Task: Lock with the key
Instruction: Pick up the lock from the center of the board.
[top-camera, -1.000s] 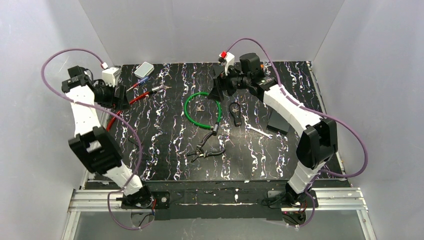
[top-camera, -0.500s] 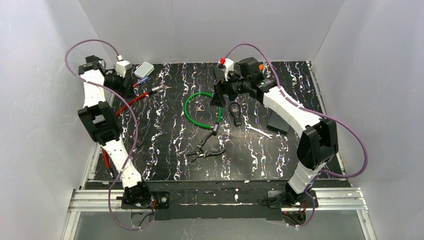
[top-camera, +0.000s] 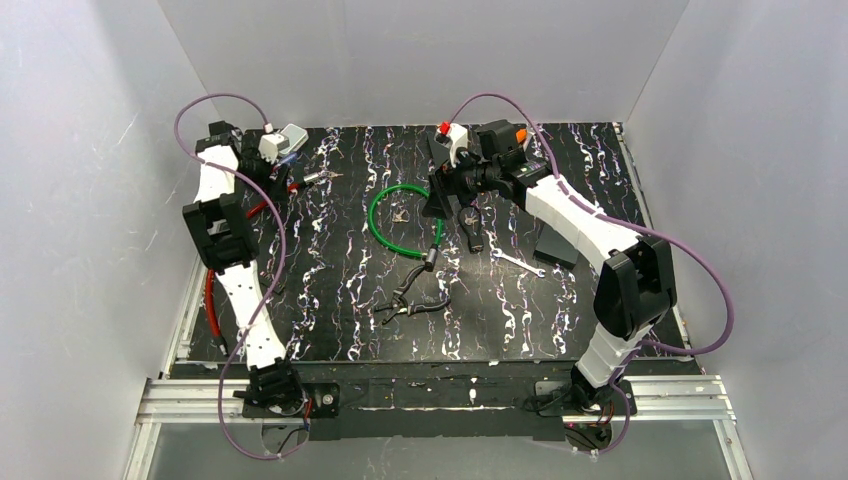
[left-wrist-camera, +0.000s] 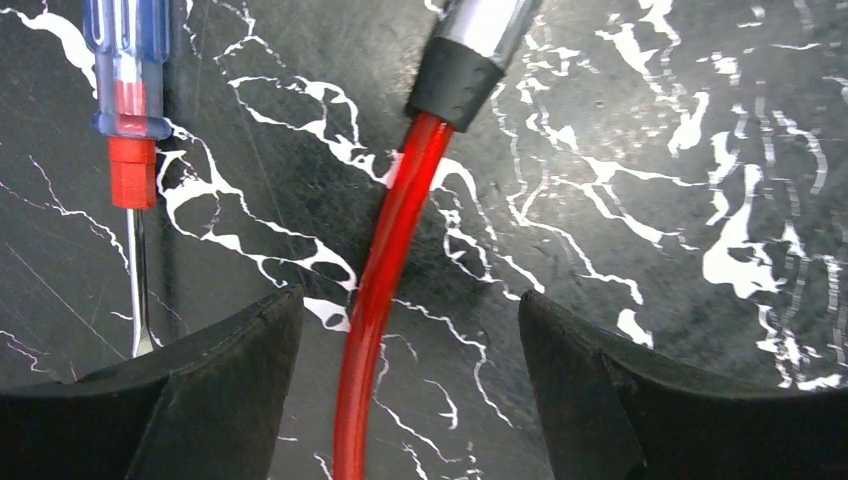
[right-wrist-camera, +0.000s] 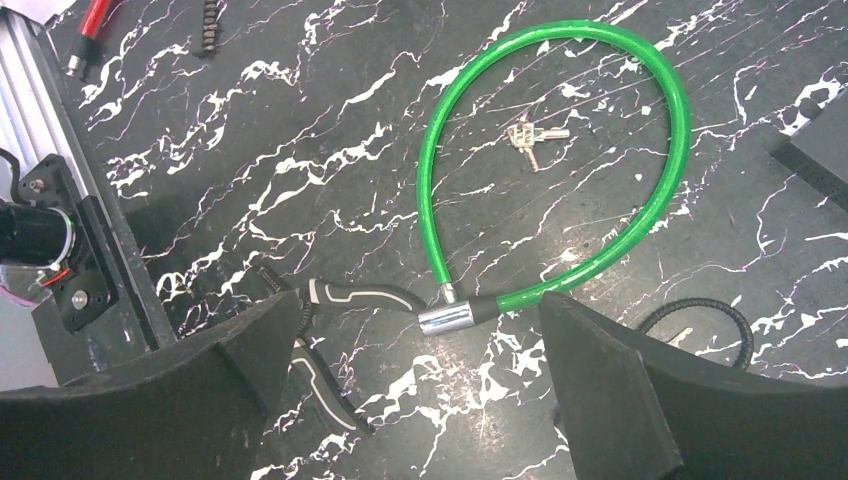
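1. Right wrist view: the right pincer (right-wrist-camera: 418, 330) hangs wide open above the green cable lock (right-wrist-camera: 682, 140). The lock's loop lies flat mid-table, with the keys (right-wrist-camera: 528, 135) inside it and apart from the cable.
2. The likely step is closing the left pincer on the red cable.
3. The left pincer (left-wrist-camera: 407, 330) stands open astride the red cable (left-wrist-camera: 385, 260), gripping nothing, with a screwdriver (left-wrist-camera: 130, 100) just beside it.
4. The loop rings the keys, so room to move is tight. Pliers (right-wrist-camera: 350, 295) lie beside the barrel, and the table (top-camera: 330, 300) edges are well apart.

Keys (right-wrist-camera: 528, 133) ringed by green cable lock (right-wrist-camera: 683, 120), pliers (right-wrist-camera: 355, 295) just outside
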